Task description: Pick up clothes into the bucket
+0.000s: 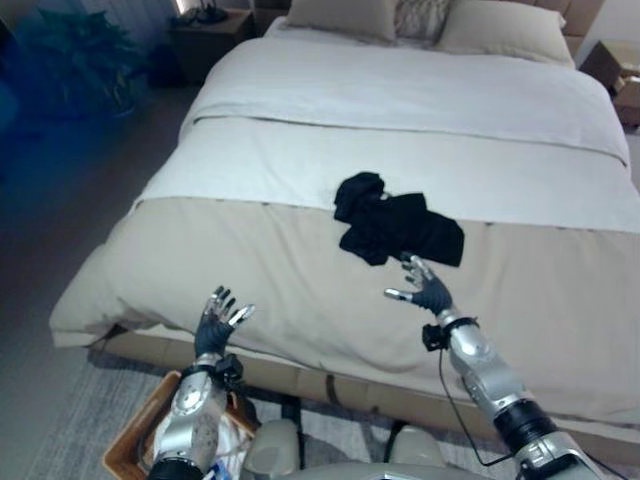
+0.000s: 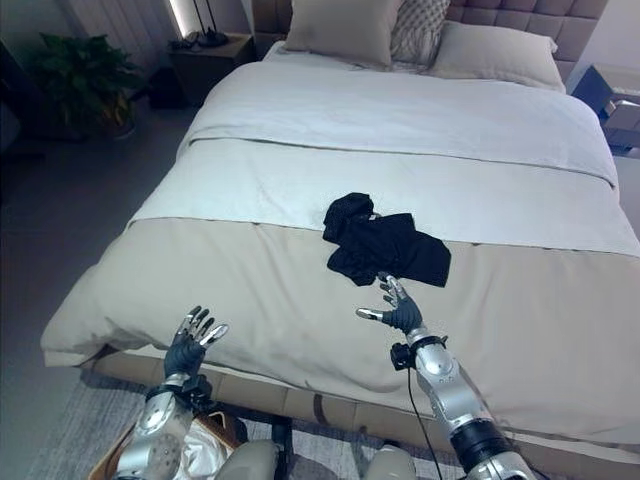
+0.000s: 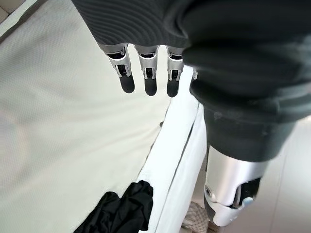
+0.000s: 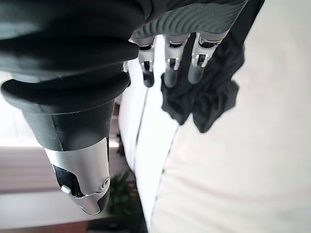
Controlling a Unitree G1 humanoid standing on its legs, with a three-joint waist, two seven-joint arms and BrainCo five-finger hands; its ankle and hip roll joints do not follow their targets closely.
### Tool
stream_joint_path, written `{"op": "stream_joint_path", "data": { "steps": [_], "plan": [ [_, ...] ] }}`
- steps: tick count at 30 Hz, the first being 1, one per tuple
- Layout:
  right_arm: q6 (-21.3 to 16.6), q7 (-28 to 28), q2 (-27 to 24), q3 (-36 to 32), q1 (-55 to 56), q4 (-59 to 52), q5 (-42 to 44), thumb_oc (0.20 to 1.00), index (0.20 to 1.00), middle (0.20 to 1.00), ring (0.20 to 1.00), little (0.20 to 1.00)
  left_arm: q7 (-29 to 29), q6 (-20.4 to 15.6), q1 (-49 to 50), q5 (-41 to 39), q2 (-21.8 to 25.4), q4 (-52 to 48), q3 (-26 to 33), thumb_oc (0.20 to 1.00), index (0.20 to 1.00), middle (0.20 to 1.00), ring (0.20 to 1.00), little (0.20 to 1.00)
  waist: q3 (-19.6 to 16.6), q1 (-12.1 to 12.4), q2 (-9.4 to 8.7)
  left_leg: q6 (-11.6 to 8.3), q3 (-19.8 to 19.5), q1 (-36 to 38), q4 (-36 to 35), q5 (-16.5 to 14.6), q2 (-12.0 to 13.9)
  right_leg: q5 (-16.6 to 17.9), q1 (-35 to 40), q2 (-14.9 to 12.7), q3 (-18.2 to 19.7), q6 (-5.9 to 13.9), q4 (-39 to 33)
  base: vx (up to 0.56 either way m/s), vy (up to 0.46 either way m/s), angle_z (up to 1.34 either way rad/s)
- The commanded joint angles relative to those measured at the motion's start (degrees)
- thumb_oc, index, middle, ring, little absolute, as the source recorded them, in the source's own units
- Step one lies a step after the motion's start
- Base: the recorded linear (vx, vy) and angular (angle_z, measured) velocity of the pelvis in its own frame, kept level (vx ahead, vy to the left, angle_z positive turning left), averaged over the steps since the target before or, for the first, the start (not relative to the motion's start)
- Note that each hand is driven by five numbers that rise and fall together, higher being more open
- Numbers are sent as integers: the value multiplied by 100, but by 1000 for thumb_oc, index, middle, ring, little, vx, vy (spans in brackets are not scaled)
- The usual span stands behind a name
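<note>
A crumpled black garment (image 1: 397, 227) lies in the middle of the bed (image 1: 300, 260), across the line where the white sheet meets the beige cover. My right hand (image 1: 427, 290) hovers open just in front of its near edge, fingers straight and pointing at the cloth (image 4: 209, 92). My left hand (image 1: 217, 322) is open too, raised over the bed's near left edge, well apart from the garment (image 3: 121, 213). A brown bucket (image 1: 135, 430) with light cloth inside stands on the floor under my left arm.
Pillows (image 2: 345, 30) lie at the head of the bed. A nightstand (image 2: 205, 50) and a potted plant (image 2: 85, 80) stand at the far left. A nightstand (image 1: 620, 75) sits at the far right. A grey rug (image 1: 70, 440) covers the floor by the bucket.
</note>
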Motion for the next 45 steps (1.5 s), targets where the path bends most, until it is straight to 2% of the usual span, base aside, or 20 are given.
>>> {"op": "stream_joint_path", "data": {
  "steps": [1, 2, 4, 5, 6, 8, 10, 12, 13, 14, 15, 17, 19, 22, 26, 34, 41, 43, 44, 45],
  "plan": [
    [-223, -352, 11, 85, -1164, -31, -336, 1000, 1000, 1000, 1000, 1000, 69, -403, -227, 272, 359, -835, -91, 1000, 1000, 1000, 1000, 1000, 529, 79, -26, 49, -378, -329, 176, -156, 108, 1304, -95, -344, 59, 274, -719, -167, -164, -9],
    [-238, -482, -46, 115, -1401, 88, -395, 1000, 1000, 1000, 1000, 1000, 58, -463, -352, 209, 419, -864, -190, 1000, 1000, 1000, 1000, 1000, 680, 57, -21, -47, -441, -515, 259, -170, 130, 1324, -322, -390, 155, 307, -1298, -160, -253, -3],
    [-212, -669, -76, 174, -1734, 305, -588, 1000, 1000, 1000, 1000, 1000, 115, -516, -447, 212, 449, -840, -251, 1000, 1000, 1000, 1000, 1000, 792, 43, -29, -246, -553, -700, 446, -259, 272, 1564, -390, -490, -43, 408, -2141, 18, -258, 9],
    [-184, -781, -80, 181, -1868, 447, -701, 1000, 1000, 1000, 1000, 1000, 148, -531, -468, 200, 436, -855, -303, 1000, 1000, 1000, 1000, 1000, 848, 50, -19, -322, -637, -748, 464, -262, 346, 1654, -478, -526, -30, 453, -2210, 92, -249, 17],
    [-152, -858, -123, 156, -1942, 481, -787, 1000, 1000, 1000, 1000, 1000, 149, -513, -472, 139, 409, -871, -340, 1000, 1000, 1000, 1000, 1000, 863, 117, -44, -407, -692, -850, 550, -268, 371, 1630, -357, -556, -183, 457, -2300, 62, -174, 22],
    [-152, -961, -171, 98, -2081, 615, -842, 1000, 1000, 1000, 1000, 1000, 137, -501, -487, 128, 380, -879, -375, 1000, 1000, 1000, 1000, 1000, 926, 131, -13, -468, -752, -974, 609, -248, 380, 1647, -314, -566, -336, 468, -2347, -12, -166, 29],
    [-191, -1318, -394, -49, -2457, 792, -907, 1000, 1000, 1000, 1000, 1000, 155, -535, -526, 68, 389, -997, -478, 1000, 1000, 1000, 1000, 1000, 1072, 126, 146, -666, -837, -1297, 507, -7, 570, 1593, -428, -433, -646, 456, -2278, -66, -265, 46],
    [-175, -1574, -621, -160, -2749, 969, -973, 1000, 1000, 1000, 1000, 1000, 199, -570, -549, -1, 391, -1070, -481, 1000, 1000, 1000, 1000, 1000, 1171, 99, 252, -778, -851, -1570, 427, 200, 623, 1563, -642, -431, -783, 448, -2219, -40, -120, 47],
    [-182, -1576, -626, -154, -2762, 984, -970, 1000, 1000, 1000, 1000, 1000, 201, -568, -555, -1, 386, -1071, -481, 1000, 1000, 1000, 1000, 1000, 1173, 106, 273, -790, -857, -1578, 449, 173, 648, 1538, -651, -409, -783, 441, -2193, -59, -75, 52],
    [-136, -1919, -919, -182, -3362, 1256, -1152, 1000, 1000, 1000, 1000, 1000, 335, -650, -607, -52, 404, -1159, -475, 1000, 1000, 1000, 1000, 1000, 1290, 128, 378, -859, -834, -1855, 325, 349, 744, 1495, -1028, -356, -817, 425, -2073, -47, -43, 39],
    [-140, -1920, -920, -178, -3373, 1264, -1150, 1000, 1000, 1000, 1000, 1000, 335, -650, -612, -51, 401, -1157, -472, 1000, 1000, 1000, 1000, 1000, 1286, 129, 377, -860, -831, -1865, 325, 350, 745, 1493, -1045, -357, -810, 424, -2066, -57, -59, 35],
    [-65, -2336, -1326, -95, -4251, 1690, -1300, 1000, 1000, 1000, 1000, 1000, 501, -715, -626, -11, 445, -1301, -555, 1000, 1000, 1000, 1000, 1000, 1292, 189, 423, -851, -834, -2357, 268, 433, 844, 1466, -1784, -313, -618, 396, -1811, -7, -45, 15],
    [-55, -2413, -1432, -26, -4482, 1826, -1362, 1000, 1000, 1000, 1000, 1000, 512, -726, -627, 8, 459, -1377, -595, 1000, 1000, 1000, 1000, 1000, 1292, 199, 437, -841, -839, -2508, 274, 441, 855, 1438, -2044, -304, -532, 382, -1689, -6, -1, -6],
    [46, -2800, -1911, 232, -5337, 2301, -1571, 1000, 1000, 1000, 1000, 1000, 676, -793, -643, 75, 498, -1555, -642, 1000, 1000, 1000, 1000, 1000, 1292, 199, 457, -854, -855, -3096, 356, 464, 877, 1317, -2784, -291, -331, 340, -1327, -20, -32, 1],
    [200, -3212, -2260, 544, -6006, 2846, -1811, 1000, 1000, 1000, 1000, 1000, 890, -838, -660, 132, 471, -1642, -682, 1000, 1000, 1000, 1000, 1000, 1292, 205, 479, -862, -908, -3505, 419, 498, 868, 1219, -3324, -256, -216, 302, -1038, 5, -19, 15],
    [285, -3342, -2744, 1289, -6960, 3634, -2012, 1000, 1000, 1000, 1000, 1000, 1018, -923, -744, 188, 501, -1732, -811, 1000, 1000, 1000, 1000, 1000, 1292, 278, 487, -882, -990, -3833, 272, 628, 851, 1156, -3865, -286, -154, 320, -782, 2, -17, 0],
    [196, -2617, -2947, 2193, -7670, 4548, -1787, 1000, 1000, 1000, 1000, 1000, 925, -962, -709, 7, 541, -1835, -809, 1000, 1000, 1000, 1000, 1000, 1292, 373, 486, -897, -1082, -4052, 241, 687, 807, 1105, -4079, -368, -192, 322, -639, 6, -14, 6],
    [193, -2504, -2939, 2258, -7745, 4664, -1691, 1000, 1000, 1000, 1000, 1000, 914, -956, -717, -17, 534, -1846, -803, 1000, 1000, 1000, 1000, 1000, 1292, 378, 486, -899, -1099, -4079, 228, 708, 790, 1101, -4095, -373, -193, 322, -629, 7, -10, 6],
    [175, -2264, -2984, 2379, -7837, 4851, -1522, 1000, 1000, 1000, 1000, 1000, 883, -945, -734, -54, 529, -1815, -787, 1000, 1000, 1000, 1000, 1000, 1292, 416, 483, -903, -1134, -4106, 193, 744, 765, 1091, -4118, -379, -204, 315, -617, 82, -33, 6],
    [161, -2135, -2997, 2441, -7868, 4936, -1438, 871, 871, 871, 871, 871, 854, -927, -745, -65, 523, -1810, -782, 1000, 1000, 1000, 1000, 1000, 1292, 433, 486, -932, -1142, -3995, 179, 595, 776, 908, -4037, -374, -168, 390, -541, 15, -15, 6]
  ]
}}
